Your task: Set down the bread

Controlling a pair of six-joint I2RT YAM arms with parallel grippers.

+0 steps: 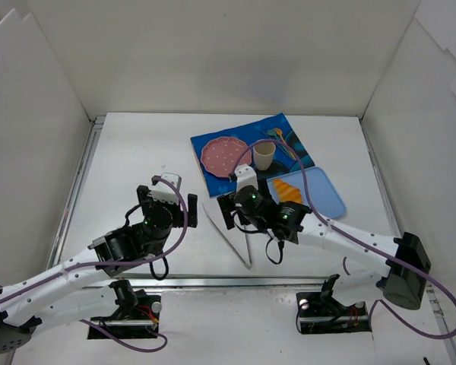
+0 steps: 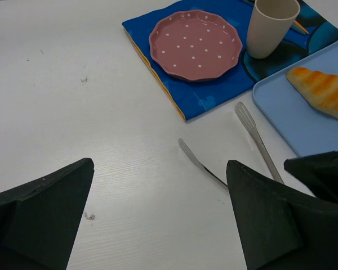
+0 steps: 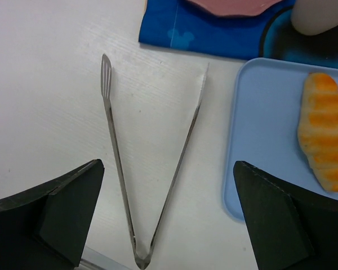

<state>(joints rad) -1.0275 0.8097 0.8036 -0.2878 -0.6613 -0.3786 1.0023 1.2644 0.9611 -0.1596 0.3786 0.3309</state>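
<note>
- The bread [image 3: 325, 135], a little golden-orange croissant with ridges, lies on the light blue tray [image 3: 265, 140], towards its far left part. Nothing is touching it.
- Right gripper [image 3: 169, 225] is spread wide and holds nothing. Its black fingers [image 3: 50, 219] sit over the open part of the metal tongs [image 3: 115, 152]. I can't tell whether they hover above the tongs or touch them.
- The tongs lie flat on the white table [image 2: 73, 112], splayed in a V, tips pointing at the blue mat [image 2: 214, 95] and just left of the tray.
- Left gripper [image 2: 158, 225] is also wide open and empty, over bare table left of the tongs.
- The pink polka-dot plate [image 2: 195, 45] sits on the blue mat with nothing on it, and the beige cup [image 2: 272, 25] stands upright right beside it, also on the mat.
- The tray sits right of the mat, with its far left corner over the mat's edge.
</note>
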